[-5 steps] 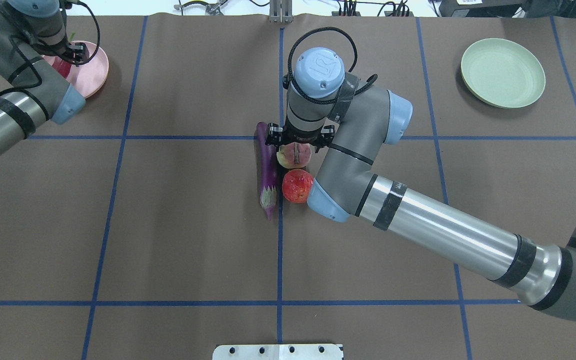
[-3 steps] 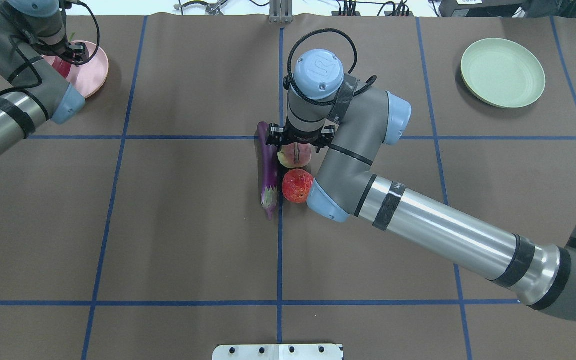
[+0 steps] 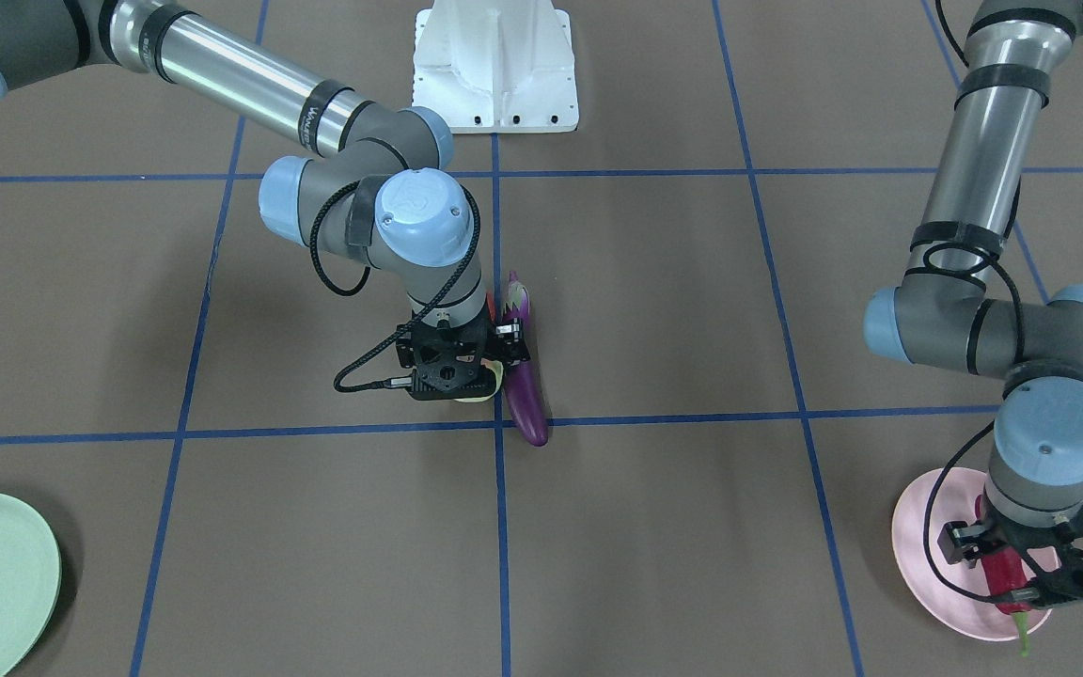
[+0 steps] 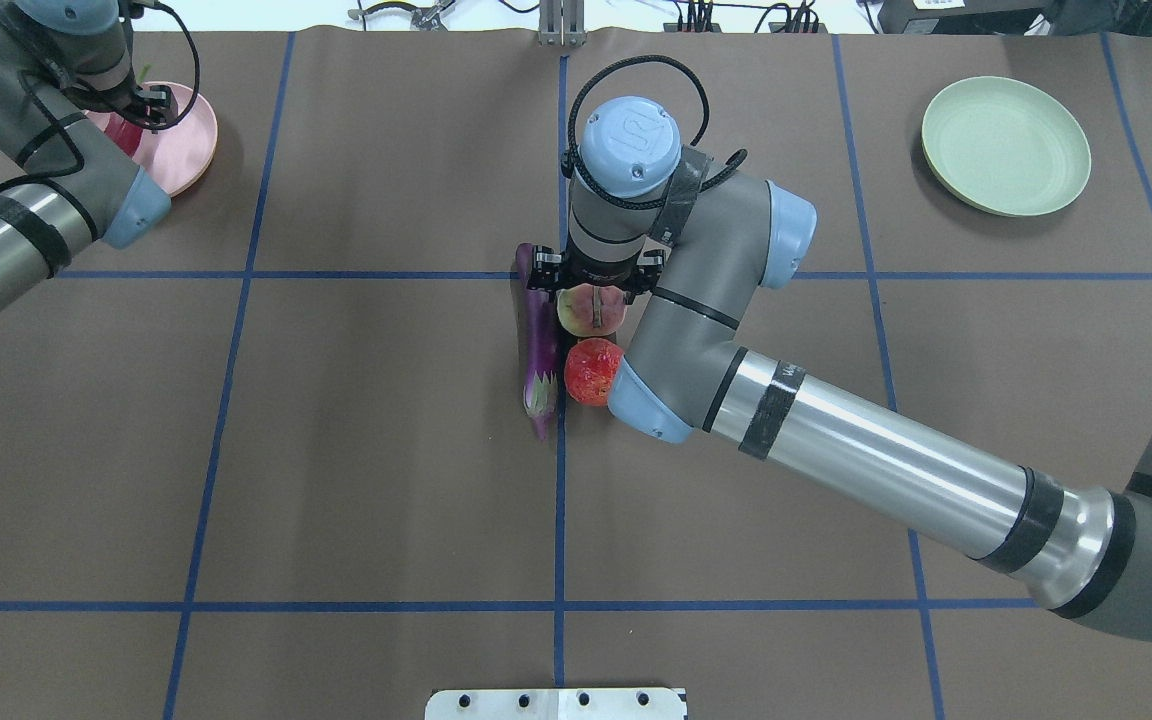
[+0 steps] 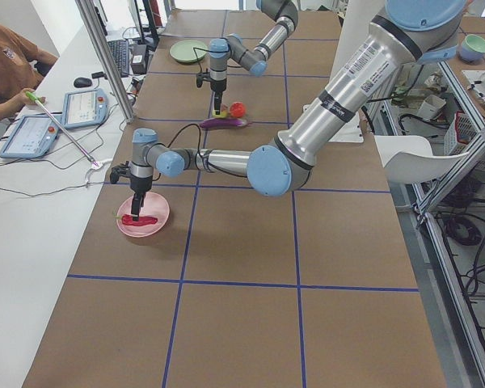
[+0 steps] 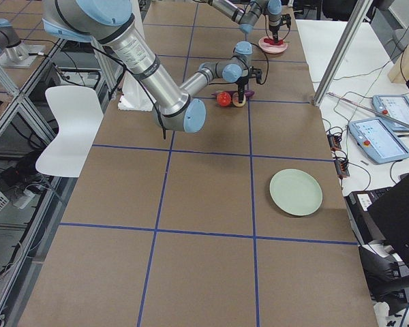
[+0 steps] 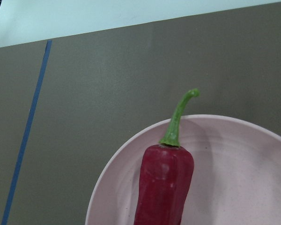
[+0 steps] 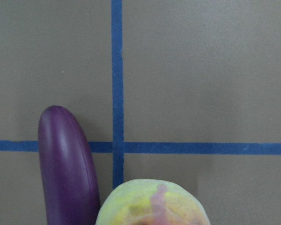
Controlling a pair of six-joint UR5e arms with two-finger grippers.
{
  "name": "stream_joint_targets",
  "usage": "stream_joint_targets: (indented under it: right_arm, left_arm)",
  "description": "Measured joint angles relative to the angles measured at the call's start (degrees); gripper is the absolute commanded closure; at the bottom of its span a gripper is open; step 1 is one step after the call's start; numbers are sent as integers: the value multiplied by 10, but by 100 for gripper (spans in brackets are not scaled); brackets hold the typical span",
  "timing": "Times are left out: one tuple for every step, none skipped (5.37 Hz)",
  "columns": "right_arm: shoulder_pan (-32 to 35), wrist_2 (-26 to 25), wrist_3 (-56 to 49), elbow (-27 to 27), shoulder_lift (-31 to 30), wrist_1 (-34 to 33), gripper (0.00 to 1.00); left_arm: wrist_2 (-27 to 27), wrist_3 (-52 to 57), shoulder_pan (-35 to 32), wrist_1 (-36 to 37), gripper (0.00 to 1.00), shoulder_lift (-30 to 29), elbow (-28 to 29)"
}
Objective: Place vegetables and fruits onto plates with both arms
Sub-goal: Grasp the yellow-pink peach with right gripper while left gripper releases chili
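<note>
**Right arm (image 4: pixel 836 450) at the peach (image 4: pixel 591 308), mid-desk (image 4: pixel 336 450); left arm (image 4: pixel 6 235) over the chili (image 7: pixel 165 187), which lies on the pink plate (image 7: pixel 243 178).**
Best lifted straight up, clear of the eggplant (image 4: pixel 538 340) and red fruit (image 4: pixel 590 373) just beside it, then carried to the green plate (image 4: pixel 1006 145). Whether either pair of jaws grips anything cannot be told.

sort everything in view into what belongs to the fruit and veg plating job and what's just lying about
Belongs to the job: eggplant, peach, red-orange fruit, pink plate, chili pepper lying on it, green plate (empty).

Just lying about: white mounting base, white chair, tablets and computer mouse on the side bench.
</note>
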Motion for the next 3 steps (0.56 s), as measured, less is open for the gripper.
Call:
stream_joint_targets:
  right_arm:
    - [0, 0, -1, -3, 0, 0, 0]
    - [-1, 0, -2, -7, 0, 0, 0]
    - [-2, 0, -3, -9, -1, 0, 5]
  left_arm:
    - [0, 0, 0, 0, 0, 0, 0]
    - [0, -1, 1, 1, 0, 0, 0]
    - [0, -1, 1, 1, 0, 0, 0]
